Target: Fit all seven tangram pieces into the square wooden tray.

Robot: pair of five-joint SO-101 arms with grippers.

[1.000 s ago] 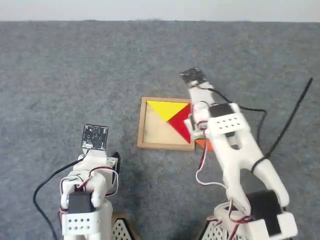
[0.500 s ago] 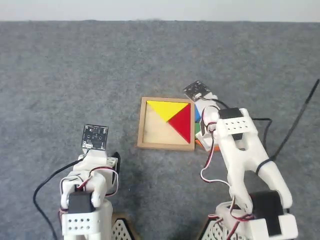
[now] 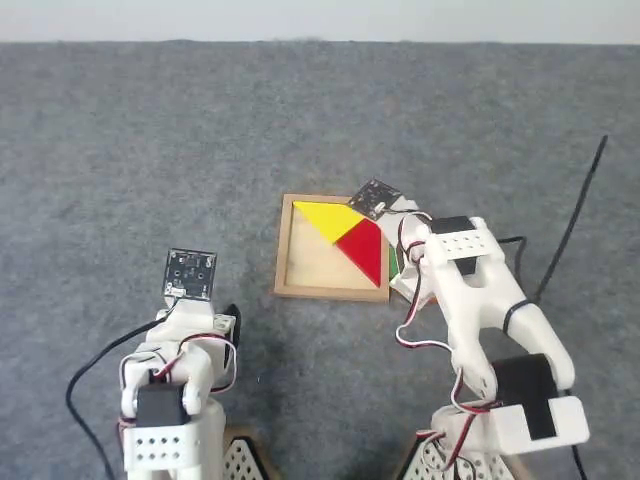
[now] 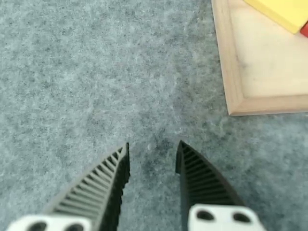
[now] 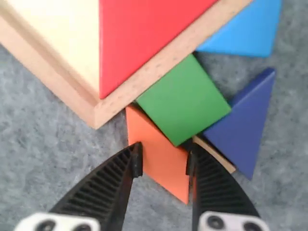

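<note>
The square wooden tray (image 3: 283, 250) holds a yellow triangle (image 3: 328, 217) and a red triangle (image 3: 366, 250) in its far right part. My right gripper (image 5: 163, 161) hangs just outside the tray's near right corner (image 5: 96, 113), open, with an orange piece (image 5: 161, 154) between its fingertips. A green square (image 5: 183, 101) overlaps the orange piece and touches the tray rim. A dark blue triangle (image 5: 243, 130), a light blue triangle (image 5: 245, 31) and a sliver of a tan piece (image 5: 216, 155) lie beside them. My left gripper (image 4: 152, 147) is open over bare carpet, near the tray's near left corner (image 4: 236, 103).
Grey carpet (image 3: 150, 150) covers the table. The right arm (image 3: 455, 260) overhangs the loose pieces next to the tray's right rim, so little more than a green edge (image 3: 393, 262) shows from above. The tray's near left part (image 3: 310, 262) is bare wood.
The right arm has drawn back from beyond the tray's far right corner and come down beside the right rim, over the loose pieces. The left arm has not moved.
</note>
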